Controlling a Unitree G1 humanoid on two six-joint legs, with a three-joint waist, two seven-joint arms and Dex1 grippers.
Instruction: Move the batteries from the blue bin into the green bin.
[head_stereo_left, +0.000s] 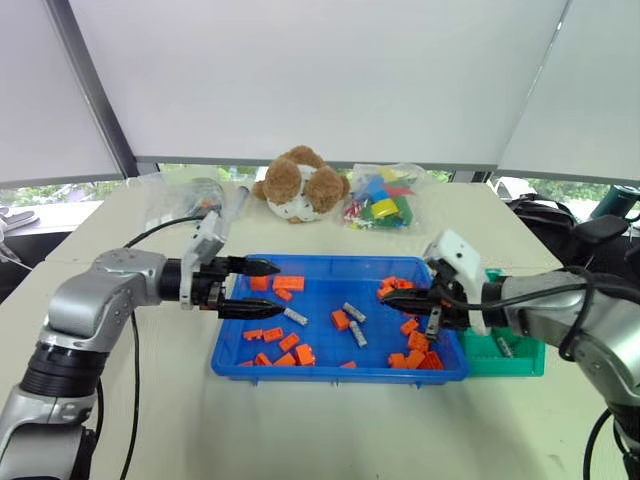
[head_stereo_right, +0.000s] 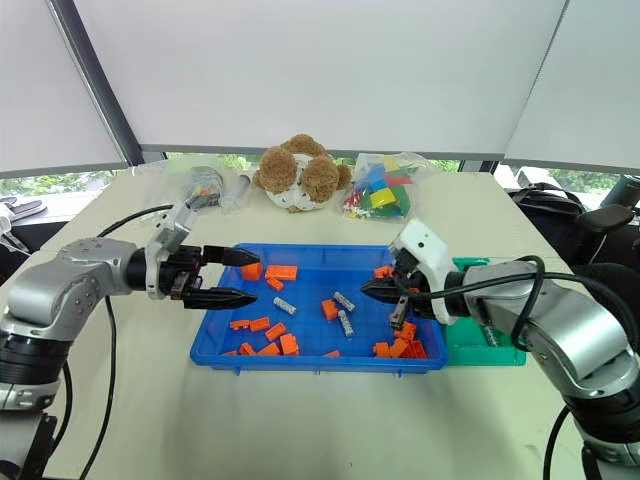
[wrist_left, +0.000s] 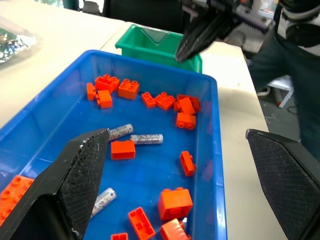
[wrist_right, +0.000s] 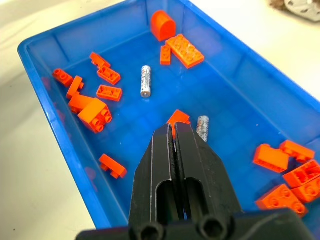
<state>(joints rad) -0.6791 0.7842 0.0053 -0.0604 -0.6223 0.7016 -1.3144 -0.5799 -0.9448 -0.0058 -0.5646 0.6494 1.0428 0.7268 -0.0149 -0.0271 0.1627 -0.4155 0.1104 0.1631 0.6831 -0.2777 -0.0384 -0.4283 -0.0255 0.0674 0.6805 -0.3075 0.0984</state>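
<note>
The right gripper, fingers pressed together and empty, hovers over the right end of the blue bin. The left gripper hangs spread over the left end. The batteries lie mid-bin among orange bricks: small, rigid, smooth, likely to roll, best pinched across the middle. The green bin sits touching on the right.

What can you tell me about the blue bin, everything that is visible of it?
The blue bin is a wide, shallow rectangular tray of bright blue, glossy plastic with low walls and a rolled rim. It sits flat on the pale table, upright, with the smaller green bin at one short end. Inside lie scattered orange bricks and a few silver-grey batteries, loose on its floor.
</note>
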